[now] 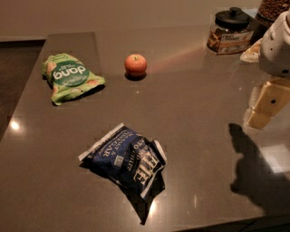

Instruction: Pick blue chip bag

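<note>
Dark worktop (195, 122), dimly lit. The blue bag (124, 161) lies crumpled near the front edge, likely light, slick and crushable, so I'd pinch a raised crease. The gripper (265, 105) hangs by the right edge, fully open.

One each — blue chip bag (123, 159), green bag (69, 77), apple (135, 65), lidded jar (230, 31), end effector (266, 105) right

We had just one cam, set high & angled down across the dark glossy grey-brown countertop (195, 113), facing from its near edge twd the far beige wall (113, 13). Mid-range framing: the crumpled navy-blue glossy chip bag (124, 158) lay closest to the lens, low-centre. The white-and-cream gripper (264, 108) hung at the right edge, well above the top.
</note>
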`<action>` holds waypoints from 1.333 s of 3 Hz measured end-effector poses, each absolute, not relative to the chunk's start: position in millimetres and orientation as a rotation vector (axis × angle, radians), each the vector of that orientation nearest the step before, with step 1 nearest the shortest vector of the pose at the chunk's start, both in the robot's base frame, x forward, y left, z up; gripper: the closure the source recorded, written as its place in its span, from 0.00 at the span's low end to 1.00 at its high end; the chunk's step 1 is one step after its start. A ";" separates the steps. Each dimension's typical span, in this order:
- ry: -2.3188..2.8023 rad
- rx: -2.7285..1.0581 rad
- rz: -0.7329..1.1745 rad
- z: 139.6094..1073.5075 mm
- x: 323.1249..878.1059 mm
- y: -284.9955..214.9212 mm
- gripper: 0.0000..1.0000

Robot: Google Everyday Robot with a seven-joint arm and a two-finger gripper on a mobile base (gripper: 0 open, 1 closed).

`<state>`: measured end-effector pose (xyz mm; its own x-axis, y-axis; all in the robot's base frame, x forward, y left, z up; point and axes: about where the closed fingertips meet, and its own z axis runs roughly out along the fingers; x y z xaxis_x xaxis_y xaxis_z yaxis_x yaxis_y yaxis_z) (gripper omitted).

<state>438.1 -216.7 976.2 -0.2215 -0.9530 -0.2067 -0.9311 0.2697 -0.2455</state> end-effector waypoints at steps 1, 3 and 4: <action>2.232 -1.725 -0.099 976.2 438.1 -216.6 0.00; 2.161 -1.784 0.104 957.8 418.1 -174.9 0.00; 2.055 -1.841 0.288 941.3 393.2 -132.3 0.00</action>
<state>393.2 -132.3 941.3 -0.0816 -0.9129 -0.3999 -0.9877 0.1277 -0.0898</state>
